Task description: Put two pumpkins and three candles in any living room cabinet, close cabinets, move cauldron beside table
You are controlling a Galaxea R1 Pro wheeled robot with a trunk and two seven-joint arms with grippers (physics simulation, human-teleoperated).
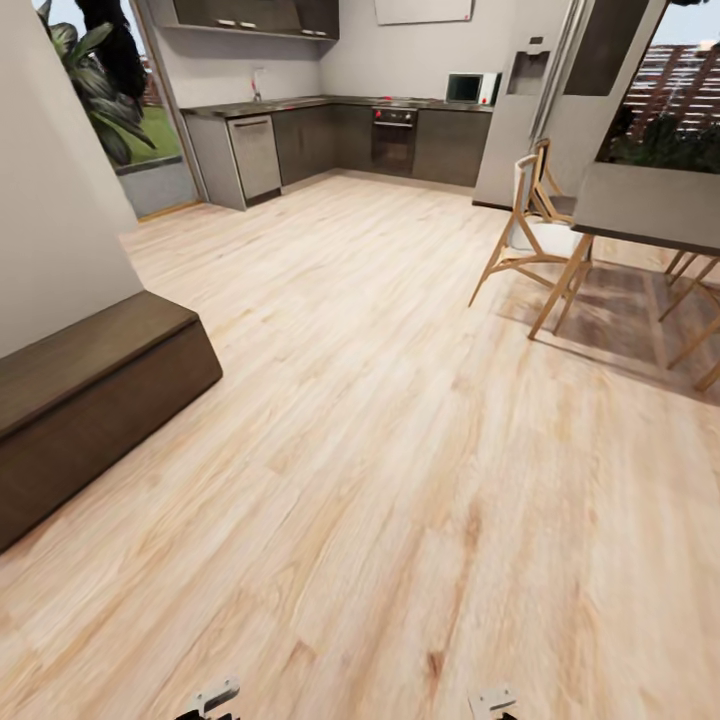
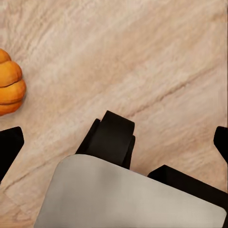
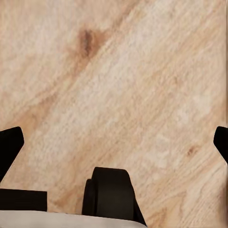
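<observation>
At the bottom edge of the head view the left gripper [image 1: 212, 697] and the right gripper [image 1: 493, 702] just peek in over the pale wooden floor [image 1: 400, 480]. Both wrist views look straight down at those planks; in each, the dark fingers [image 2: 10, 145] sit far apart at opposite edges of the frame, spread wide and holding nothing, and the same goes for the right fingers [image 3: 10, 142]. A black caster wheel [image 2: 111, 137] and a grey base panel [image 2: 128, 194] sit below the left camera. One pumpkin [image 2: 9, 83], orange and ribbed, lies on the floor at the left edge of the left wrist view, apart from the fingers.

Further on, the cabinet [image 1: 90, 400] runs low and dark brown along the wall at the left of the head view, its fronts shut. At the right stand a wooden chair [image 1: 535, 240] and a dark dining table [image 1: 650, 205]. The kitchen counter [image 1: 340, 130] fills the far upper part.
</observation>
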